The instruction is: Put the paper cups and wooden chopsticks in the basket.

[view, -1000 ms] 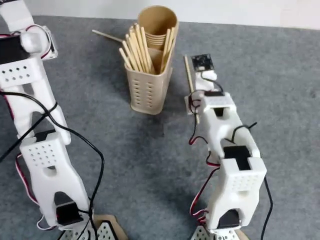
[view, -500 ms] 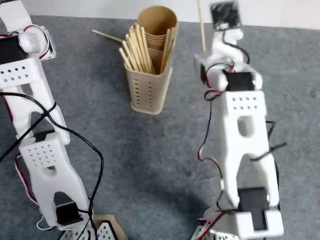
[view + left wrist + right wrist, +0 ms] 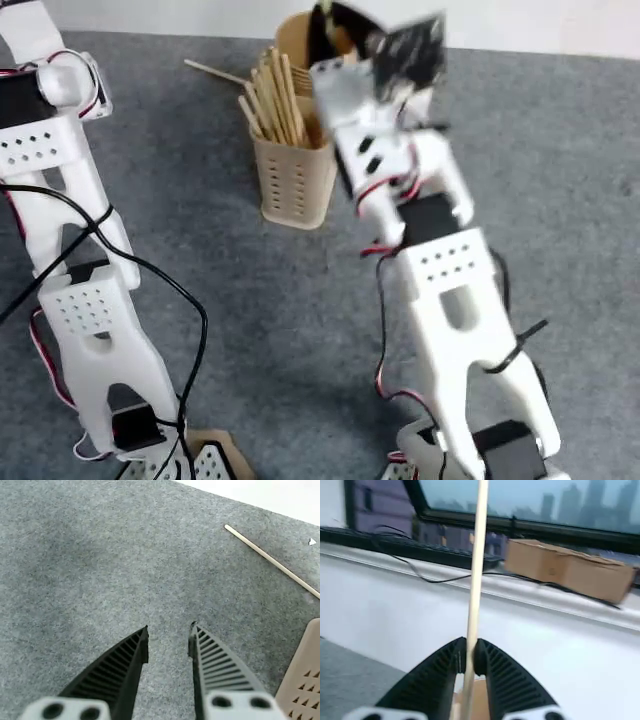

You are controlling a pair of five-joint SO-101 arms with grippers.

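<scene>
Right gripper [image 3: 468, 647]: jaws pinched nearly closed on one wooden chopstick [image 3: 477, 555], gripped low on the stick, with the rest running out well past the fingertips. From the high view, the right arm [image 3: 440, 260] is stretched out over the far side of the basket [image 3: 295, 185], and its wrist end covers part of the paper cups [image 3: 295, 40]. The cups are nested and standing inside the basket at its far side. A bundle of chopsticks [image 3: 272, 95] also stands in the basket, leaning against the cups. One loose chopstick [image 3: 215, 72] lies flat on the grey mat [image 3: 560, 150], just behind and left of the basket, not touching it. Left gripper [image 3: 169, 640]: jaws narrowly apart, nothing between them, tips over bare mat, with the loose stick ahead of it and a corner of the basket to one side. Left arm [image 3: 70, 250] stands at the left edge of the table, well apart from the basket.
</scene>
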